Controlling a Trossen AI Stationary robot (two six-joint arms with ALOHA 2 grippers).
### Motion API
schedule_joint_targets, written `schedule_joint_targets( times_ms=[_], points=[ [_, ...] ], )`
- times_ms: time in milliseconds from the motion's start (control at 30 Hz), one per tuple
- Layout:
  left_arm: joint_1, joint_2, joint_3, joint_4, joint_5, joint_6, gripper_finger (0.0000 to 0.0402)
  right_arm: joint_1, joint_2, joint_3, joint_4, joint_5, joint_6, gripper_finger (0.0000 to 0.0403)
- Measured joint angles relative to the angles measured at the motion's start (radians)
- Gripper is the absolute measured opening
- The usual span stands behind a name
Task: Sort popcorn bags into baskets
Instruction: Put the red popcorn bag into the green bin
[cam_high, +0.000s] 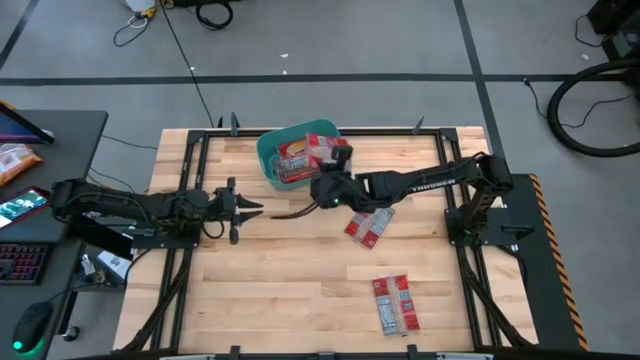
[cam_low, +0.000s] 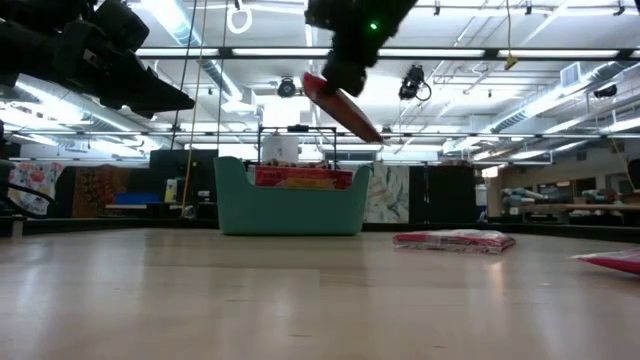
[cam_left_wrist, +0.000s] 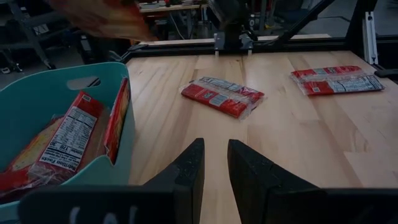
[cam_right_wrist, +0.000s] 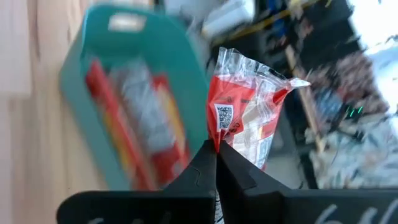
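A teal tub (cam_high: 268, 160) stands at the far middle of the table and holds several red popcorn bags (cam_high: 300, 155). My right gripper (cam_low: 340, 78) hovers high over the table just in front of the tub (cam_low: 290, 210), shut on a red popcorn bag (cam_low: 345, 108). Two more red bags lie flat on the wood, one right of centre (cam_high: 368, 226) and one near the front edge (cam_high: 393, 303). My left gripper (cam_high: 256, 207) waits left of centre, open by a narrow gap (cam_left_wrist: 215, 152), pointing toward the right; the tub wall (cam_left_wrist: 118, 155) is beside it. My right gripper pinches the popcorn bag between its two fingers at its edge by the small printed code square (cam_right_wrist: 222, 127). The fingers (cam_low: 338, 70) come from the side. The bag is lifted clear of the table and tilts, its free end (cam_low: 368, 130) slanting downward.
The tub (cam_left_wrist: 37, 99) is packed with upright and leaning bags (cam_left_wrist: 65, 137). Bare wood lies in front of the tub and across the near left part of the table. A metal frame edges the table; a desk with a keyboard (cam_high: 20, 262) stands off its left side.
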Motion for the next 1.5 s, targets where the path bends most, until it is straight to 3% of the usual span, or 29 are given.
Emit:
schedule_joint_targets(
  times_ms=[167, 533, 767, 1000, 1233, 1500],
  points=[
    [0.000, 0.000, 0.000, 0.000, 0.000, 0.000, 0.0075, -0.046, -0.001, 0.000, 0.164, -0.117, -0.143, 0.0004],
    [0.000, 0.001, 0.000, 0.005, 0.000, -0.003, 0.0075, -0.182, 0.092, 0.000, 0.280, -0.377, -0.168, 0.0007],
    [0.000, 0.013, 0.000, 0.003, 0.000, -0.003, 0.0075, -0.245, 0.185, 0.000, 0.334, -0.375, -0.177, 0.0058],
    [0.000, 0.013, 0.000, -0.002, 0.000, -0.003, 0.0075, -0.235, 0.165, 0.000, 0.323, -0.365, -0.132, 0.0128],
    [0.000, 0.013, 0.000, -0.016, 0.000, -0.011, 0.0075, -0.147, 0.100, 0.001, 0.264, -0.349, -0.101, 0.0148],
    [0.000, 0.013, 0.000, -0.016, 0.000, -0.029, 0.0075, -0.054, 0.081, 0.000, -0.026, -0.561, 0.083, 0.0149]
  ],
)
